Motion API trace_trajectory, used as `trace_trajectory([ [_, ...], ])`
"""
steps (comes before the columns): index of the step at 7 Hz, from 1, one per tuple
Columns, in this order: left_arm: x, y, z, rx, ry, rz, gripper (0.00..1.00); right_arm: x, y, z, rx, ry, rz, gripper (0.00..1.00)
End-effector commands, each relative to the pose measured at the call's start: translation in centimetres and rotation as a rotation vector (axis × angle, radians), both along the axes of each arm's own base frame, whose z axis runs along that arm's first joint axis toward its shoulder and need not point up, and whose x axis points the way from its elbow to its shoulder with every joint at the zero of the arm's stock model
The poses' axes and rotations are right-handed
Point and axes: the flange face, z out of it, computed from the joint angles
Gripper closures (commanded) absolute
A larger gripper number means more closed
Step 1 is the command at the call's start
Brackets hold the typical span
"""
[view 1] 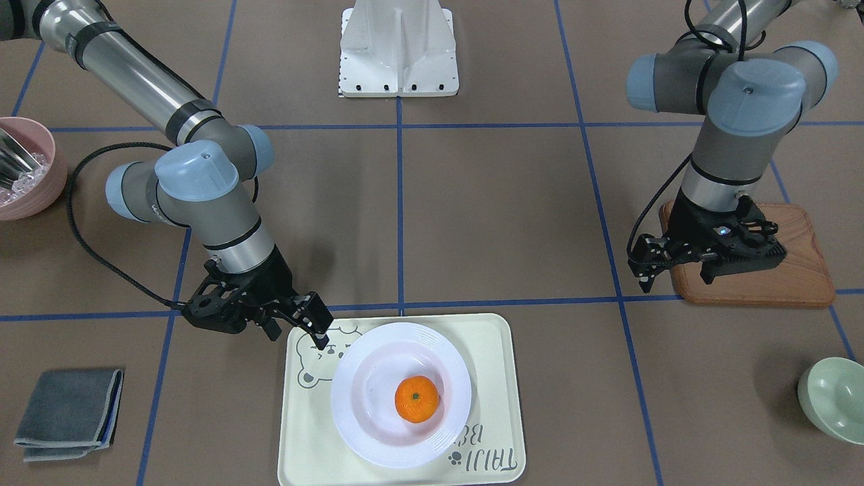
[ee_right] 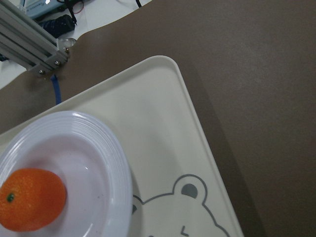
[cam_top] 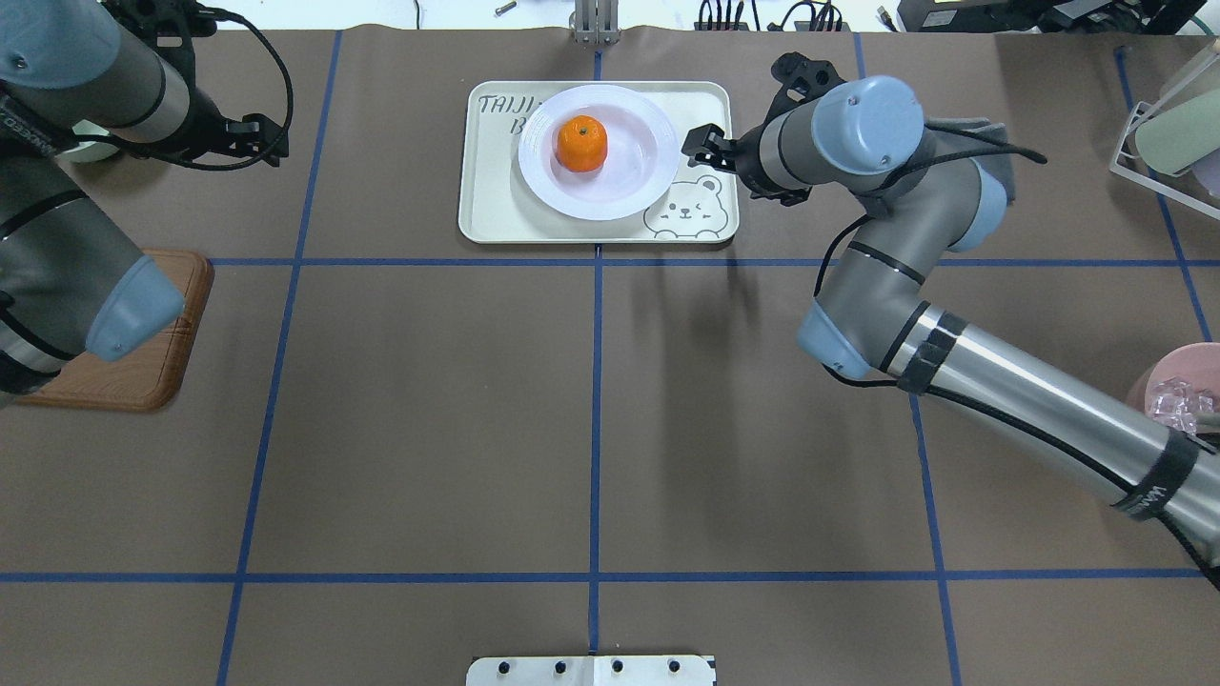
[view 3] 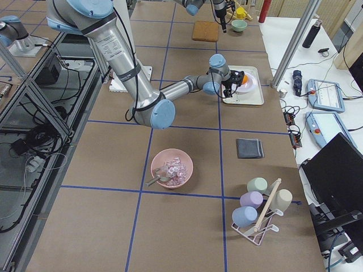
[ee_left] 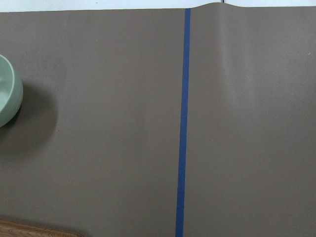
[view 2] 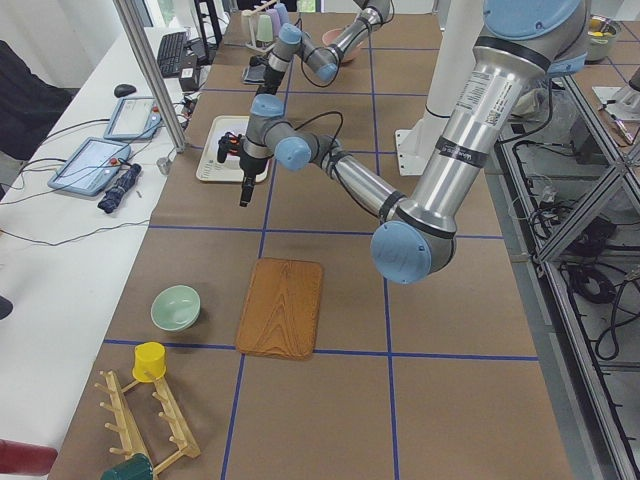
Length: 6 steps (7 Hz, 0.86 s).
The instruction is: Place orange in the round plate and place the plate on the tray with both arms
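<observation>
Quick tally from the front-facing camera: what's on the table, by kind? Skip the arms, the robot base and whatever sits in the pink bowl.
Bowls: 2, pink bowl and pale green bowl
Plates: 1, round plate
Fruit: 1, orange
Trays: 1, tray
Boards: 1, wooden board
Cloths: 1, grey cloth
Total: 7

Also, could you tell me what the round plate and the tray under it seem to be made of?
Round plate: glossy white, likely glazed ceramic or melamine, judging by soft highlights on its ridged rim. Tray: matte cream, probably plastic, with moulded rounded corners and a printed grey bear.
</observation>
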Motion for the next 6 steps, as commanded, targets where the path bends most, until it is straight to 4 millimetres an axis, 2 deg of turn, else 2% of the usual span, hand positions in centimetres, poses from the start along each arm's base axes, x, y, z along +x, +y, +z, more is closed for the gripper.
trace_trajectory([
  [1,-0.5,0.3,0.5,-0.004,-0.002,-0.003,0.02,11.9,2.3,1.7,0.039,0.222,-0.217,0.00],
  [2,-2.1,0.5,0.9,-0.006,-0.003,-0.021,0.02,18.5,5.1,5.7,0.066,0.353,-0.314,0.00],
  [3,-6.3,-0.2,2.5,-0.009,0.000,0.016,0.02,25.2,5.6,10.2,0.078,0.426,-0.402,0.00],
  [4,-13.8,-0.3,6.3,0.018,-0.001,0.147,0.02,31.7,6.8,15.9,0.070,0.407,-0.483,0.00],
  [5,-21.1,1.0,12.0,0.017,-0.027,0.212,0.02,37.7,8.0,20.1,0.067,0.390,-0.517,0.00],
  [6,-26.2,2.3,17.6,0.028,-0.086,0.282,0.02,42.2,8.4,24.1,0.053,0.320,-0.533,0.00],
])
